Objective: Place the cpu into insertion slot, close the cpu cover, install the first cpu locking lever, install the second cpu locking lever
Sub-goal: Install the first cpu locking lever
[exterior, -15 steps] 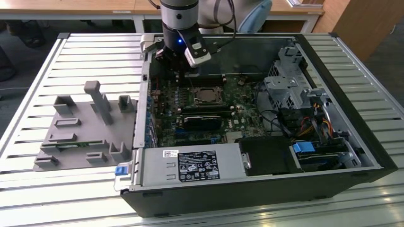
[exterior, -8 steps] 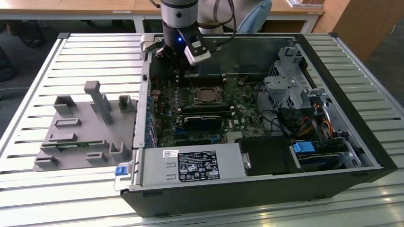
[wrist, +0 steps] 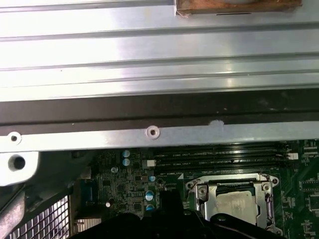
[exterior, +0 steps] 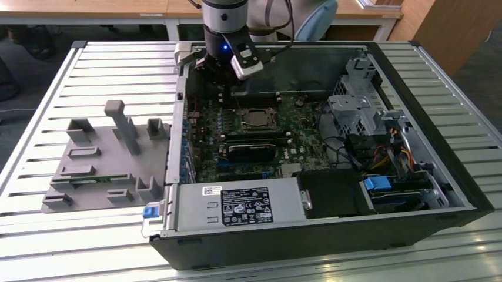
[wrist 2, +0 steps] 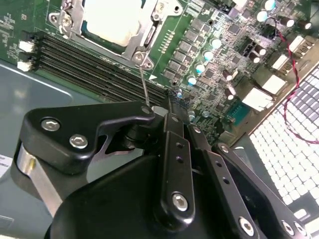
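Done: cpu (wrist 2: 117,20) seated, cpu cover (wrist 2: 144,40) down over it.
My claw (wrist 2: 158,107): pressed together, seemingly touching a raised locking lever (wrist 2: 145,84).
Left: I judge lever latching unfinished.

Cpu seated under its cover
The silver-beige cpu (exterior: 253,119) lies flat in the insertion slot (exterior: 240,120), framed by the lowered silver cpu cover (wrist 2: 143,39), far and near the scene's middle.

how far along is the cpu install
Done: the cpu is seated, with the cover down over its edges. Now: one lever stands up from the cover's corner, its end at the gripper. Left: that lever is not latched; the other lever I cannot judge.
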Motion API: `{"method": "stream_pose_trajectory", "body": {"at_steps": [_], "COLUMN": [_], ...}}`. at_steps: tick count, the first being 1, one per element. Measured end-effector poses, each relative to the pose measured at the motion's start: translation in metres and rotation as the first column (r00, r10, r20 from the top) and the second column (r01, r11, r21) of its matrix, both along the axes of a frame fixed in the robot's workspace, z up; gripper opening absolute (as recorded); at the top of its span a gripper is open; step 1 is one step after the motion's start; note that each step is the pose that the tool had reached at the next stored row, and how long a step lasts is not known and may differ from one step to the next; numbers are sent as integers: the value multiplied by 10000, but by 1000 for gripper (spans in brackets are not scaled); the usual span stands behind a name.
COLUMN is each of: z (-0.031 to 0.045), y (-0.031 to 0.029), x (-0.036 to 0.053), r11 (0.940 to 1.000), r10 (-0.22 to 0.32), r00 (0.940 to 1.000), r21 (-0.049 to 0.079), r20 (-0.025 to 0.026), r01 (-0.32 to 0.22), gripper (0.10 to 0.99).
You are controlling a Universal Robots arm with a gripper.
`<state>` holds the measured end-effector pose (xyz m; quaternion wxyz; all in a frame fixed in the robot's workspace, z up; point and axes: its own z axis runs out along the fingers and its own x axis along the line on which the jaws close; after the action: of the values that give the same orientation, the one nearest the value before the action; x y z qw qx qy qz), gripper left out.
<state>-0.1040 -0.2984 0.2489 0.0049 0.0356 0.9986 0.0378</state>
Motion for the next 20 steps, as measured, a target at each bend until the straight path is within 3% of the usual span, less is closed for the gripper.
{"method": "stream_pose_trajectory", "body": {"at_steps": [5,16,20], "z": [0,-12,-18], "y": [8,12,12], "x": [73,365,402], "r11": [10000,10000,10000], "r10": [1,-1,0], "r00": [10000,10000,10000], "r21": [0,0,1], "r20": [0,-25,-26], "r01": [-1,1,0], "gripper": [106,106,106]}}
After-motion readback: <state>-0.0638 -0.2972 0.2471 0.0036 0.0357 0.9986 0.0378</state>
